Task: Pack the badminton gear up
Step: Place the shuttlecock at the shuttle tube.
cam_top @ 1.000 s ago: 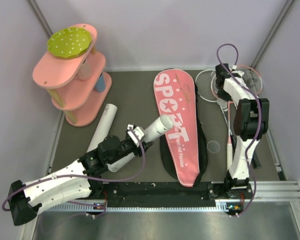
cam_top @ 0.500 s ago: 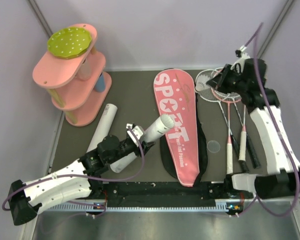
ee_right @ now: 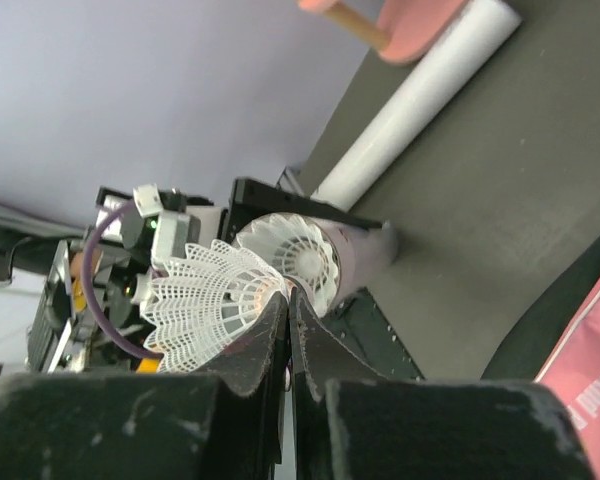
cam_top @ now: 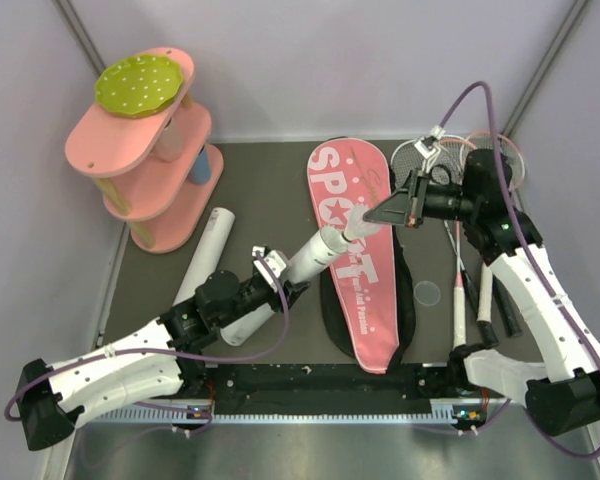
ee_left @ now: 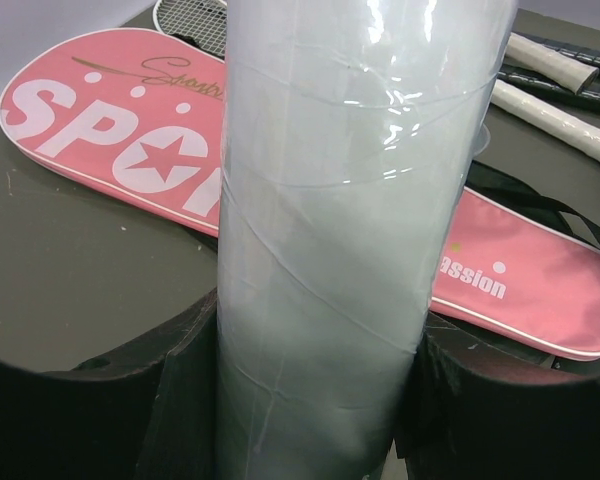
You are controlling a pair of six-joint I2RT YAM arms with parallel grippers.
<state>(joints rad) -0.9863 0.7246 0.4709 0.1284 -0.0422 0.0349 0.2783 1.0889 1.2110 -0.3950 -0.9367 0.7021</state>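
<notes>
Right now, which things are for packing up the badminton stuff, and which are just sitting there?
For the job:
shuttlecock
held tube
spare tube
rackets
pink SPORT bag

Just lying about:
pink shelf
green dotted disc on its top

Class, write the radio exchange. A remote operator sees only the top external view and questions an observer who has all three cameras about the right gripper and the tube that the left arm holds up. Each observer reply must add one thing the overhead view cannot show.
Operator: From above, the right gripper has its tip at the mouth of the tube. Is it carrying anything?
Observer: Yes. On the right wrist view, its fingers are shut on the feather skirt of a white shuttlecock.
Operator: Is the tube empty inside?
Observer: No. The right wrist view looks into the open mouth, and another shuttlecock sits nested there.
</notes>
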